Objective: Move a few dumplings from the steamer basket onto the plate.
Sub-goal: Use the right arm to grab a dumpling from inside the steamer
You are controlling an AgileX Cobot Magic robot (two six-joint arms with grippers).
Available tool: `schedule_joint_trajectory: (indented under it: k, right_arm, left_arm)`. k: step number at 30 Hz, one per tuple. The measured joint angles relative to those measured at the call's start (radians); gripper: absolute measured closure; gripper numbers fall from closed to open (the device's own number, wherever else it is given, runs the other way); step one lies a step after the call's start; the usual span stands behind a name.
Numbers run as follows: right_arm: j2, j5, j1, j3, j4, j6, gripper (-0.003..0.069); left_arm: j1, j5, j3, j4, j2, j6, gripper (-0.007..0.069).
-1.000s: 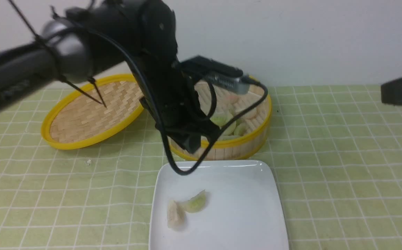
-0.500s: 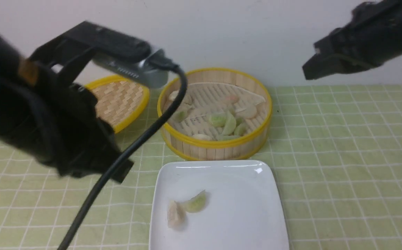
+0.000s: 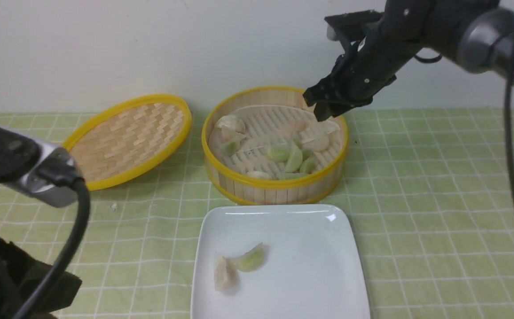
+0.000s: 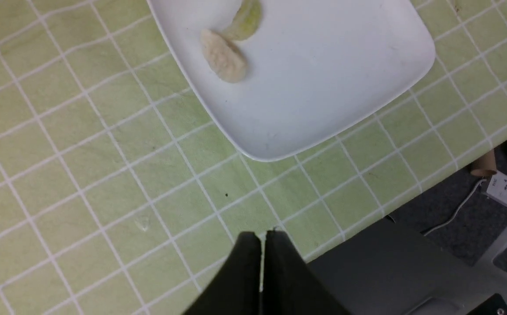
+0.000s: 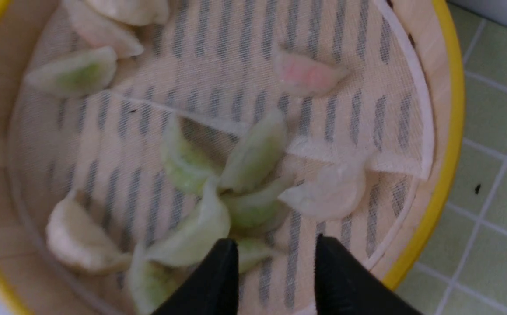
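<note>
The bamboo steamer basket (image 3: 279, 185) stands mid-table and holds several dumplings: green ones (image 3: 293, 158), a whitish one (image 3: 316, 142) and a pinkish one (image 5: 308, 76). The white plate (image 3: 319, 266) in front of it holds a beige dumpling (image 3: 224, 274) and a green one (image 3: 250, 259), both also in the left wrist view (image 4: 223, 61). My right gripper (image 3: 321, 108) hovers above the basket's far right rim, open and empty (image 5: 276, 251). My left gripper (image 4: 260, 238) is shut and empty, high above the table's near left edge.
The woven yellow-rimmed lid (image 3: 126, 139) leans at the back left. A small crumb (image 3: 113, 206) lies on the green checked cloth. The table's near edge (image 4: 367, 223) and floor cables show in the left wrist view. A white wall stands behind.
My left arm has swung away from over the basket, back and up to the near left. My right arm has come in from the far right to above the basket.
</note>
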Motion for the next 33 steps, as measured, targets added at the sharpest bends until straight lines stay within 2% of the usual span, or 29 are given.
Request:
schedule_joint_trajectory:
  k: [5,7,15,21,27,28,30,33]
  right_arm:
    - [0.119,-0.005,0.000,-0.114,-0.034,0.039,0.0263]
    - [0.154,-0.005,0.000,-0.135,-0.050,0.048,0.0231]
    - [0.228,-0.037,0.002,-0.149,-0.041,0.066,0.0214]
    - [0.233,-0.039,0.002,-0.153,-0.026,0.068,0.0295]
    - [0.233,-0.034,0.002,-0.154,-0.026,0.068,0.0309]
    - [0.233,-0.031,0.002,-0.155,-0.026,0.067,0.0332]
    - [0.233,-0.009,0.002,-0.154,-0.032,0.066,0.0453]
    - [0.217,0.012,0.001,-0.153,-0.033,0.066,0.0444]
  left_arm:
    - [0.000,0.011,0.000,0.056,-0.062,-0.047,0.0631]
    - [0.000,0.011,0.000,0.079,-0.077,-0.065,0.0631]
    - [0.000,0.013,0.000,0.108,-0.090,-0.086,0.0631]
    - [0.000,0.013,0.000,0.110,-0.090,-0.086,0.0631]
    - [0.000,0.013,0.000,0.127,-0.090,-0.086,0.0631]
    - [0.000,0.013,0.000,0.127,-0.090,-0.086,0.0631]
    - [0.000,0.013,0.000,0.129,-0.090,-0.086,0.0631]
    - [0.000,0.014,0.000,0.130,-0.090,-0.086,0.0631]
